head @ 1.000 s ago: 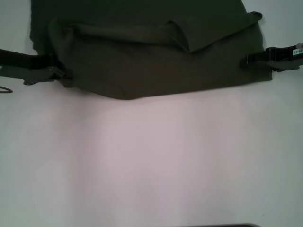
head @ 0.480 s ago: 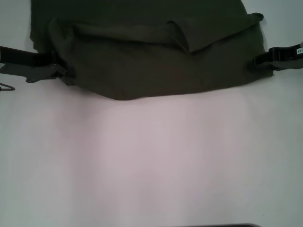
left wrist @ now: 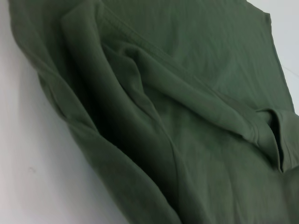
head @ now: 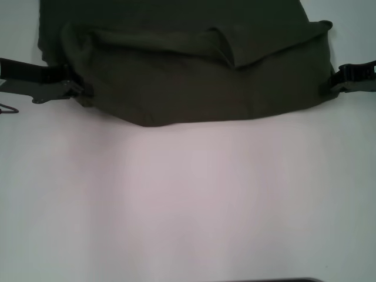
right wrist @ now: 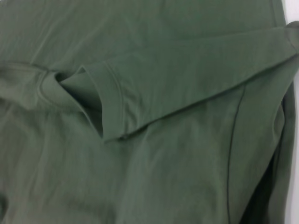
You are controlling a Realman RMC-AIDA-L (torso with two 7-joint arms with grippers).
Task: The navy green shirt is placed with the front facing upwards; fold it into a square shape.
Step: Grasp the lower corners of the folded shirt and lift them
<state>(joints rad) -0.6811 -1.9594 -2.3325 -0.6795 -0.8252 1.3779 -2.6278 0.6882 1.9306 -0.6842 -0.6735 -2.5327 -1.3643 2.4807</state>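
The navy green shirt (head: pixel 188 70) lies at the far side of the white table, folded over itself, with a sleeve flap on top near the middle. No lettering or neck label shows. My left gripper (head: pixel 82 91) sits at the shirt's left edge, against the bunched fold. My right gripper (head: pixel 335 84) is at the shirt's right edge, just touching it. The left wrist view shows thick folds of the shirt (left wrist: pixel 187 116) close up. The right wrist view shows the shirt (right wrist: pixel 163 140) with the hemmed sleeve flap on it. Neither wrist view shows fingers.
The white table (head: pixel 188 200) stretches in front of the shirt to the near edge. A thin dark hook-like part (head: pixel 7 108) shows at the left border, below the left arm. A dark strip (head: pixel 282 280) lies along the bottom edge.
My right gripper has slid to the right, from over the shirt's right part out to its edge. The left gripper shifted slightly, then stayed still. The shirt's right corner shifted a little.
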